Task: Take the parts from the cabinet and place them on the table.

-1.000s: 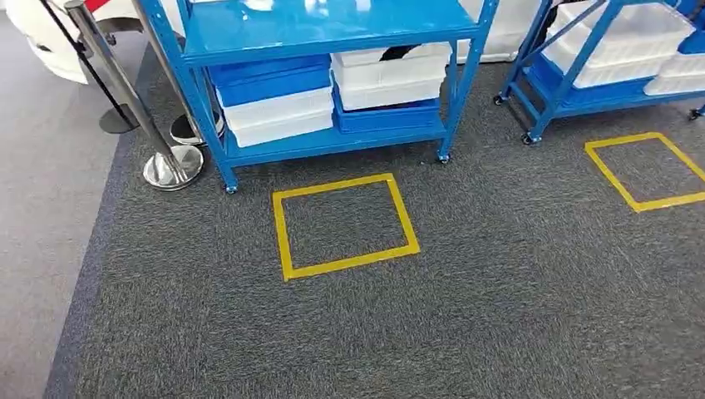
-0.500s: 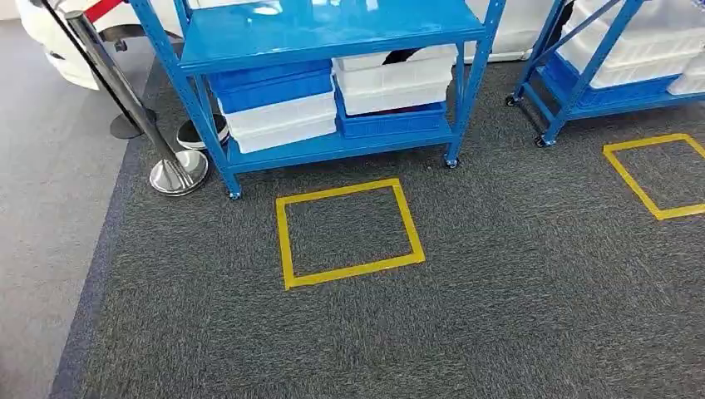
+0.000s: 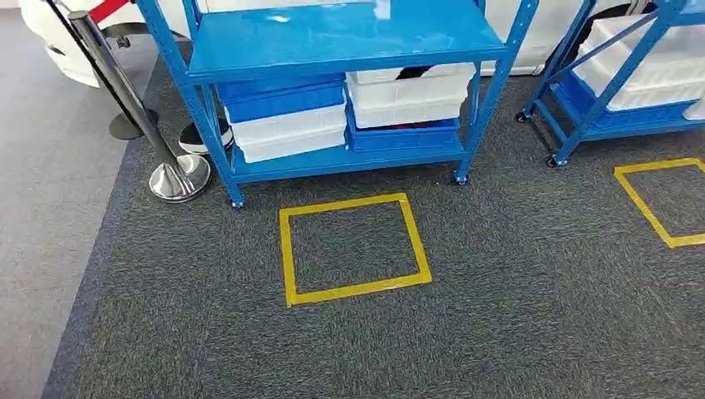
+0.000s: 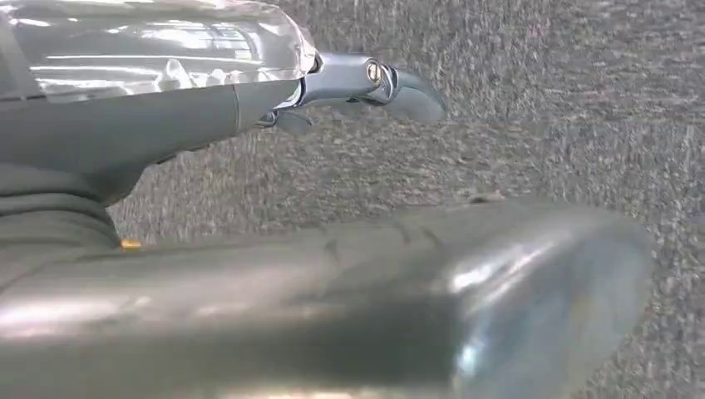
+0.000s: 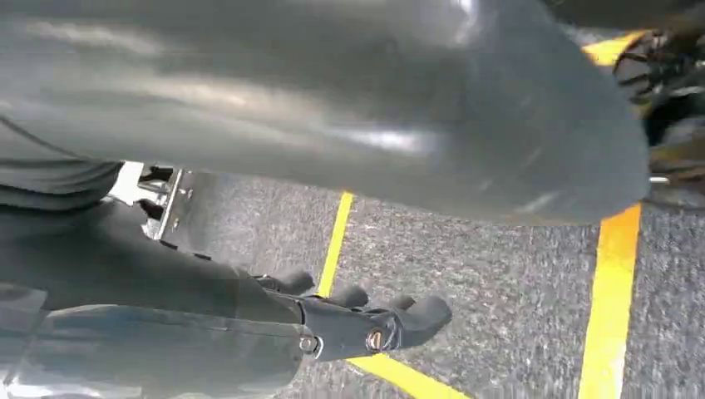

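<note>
Grey carpet (image 3: 515,316) runs under everything I see. At far left stands a chrome stanchion (image 3: 125,91); next comes the blue cabinet (image 3: 332,37), its lower shelf stacked with blue and white bins (image 3: 287,116) which likely hold the parts, though I cannot see inside. A yellow taped square (image 3: 356,248) lies before it, and a second blue rack (image 3: 615,75) sits right. My left hand (image 4: 366,87) and right hand (image 5: 366,324) hang empty, fingers loosely spread. Walking in off-square risks bumping the cabinet's post.
</note>
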